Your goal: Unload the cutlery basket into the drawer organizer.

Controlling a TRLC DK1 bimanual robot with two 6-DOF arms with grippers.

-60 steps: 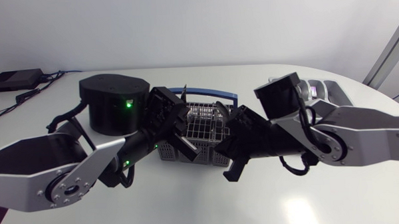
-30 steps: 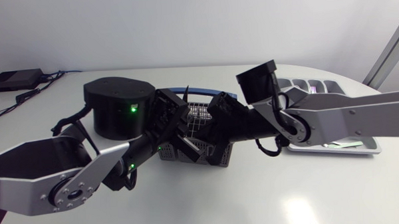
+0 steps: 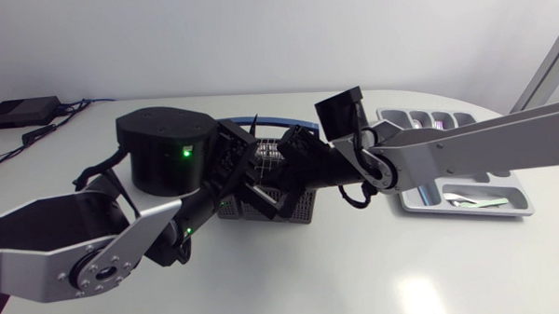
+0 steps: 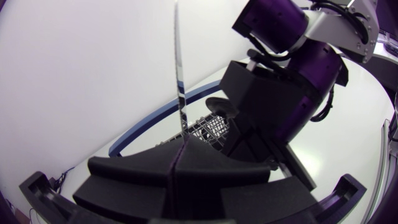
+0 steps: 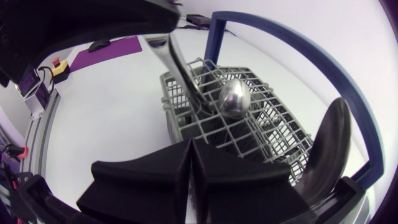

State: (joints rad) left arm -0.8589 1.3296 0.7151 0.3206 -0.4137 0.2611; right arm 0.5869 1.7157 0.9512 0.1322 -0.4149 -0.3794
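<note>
R end effector [image 5: 190, 144] closed, moved over basket [image 5: 176, 115], L end effector [image 4: 179, 149] clamping knife [image 4: 178, 68]

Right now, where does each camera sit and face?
Head view: above the table, looking down on basket, organizer, left arm, right arm.
Left wrist view: on left arm, facing basket and right arm; left gripper shut on knife.
Right wrist view: on right arm, looking into basket; right gripper shut.
All share the basket.

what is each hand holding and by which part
left hand grips a thin metal utensil by one end; right hand is shut, holding nothing
</note>
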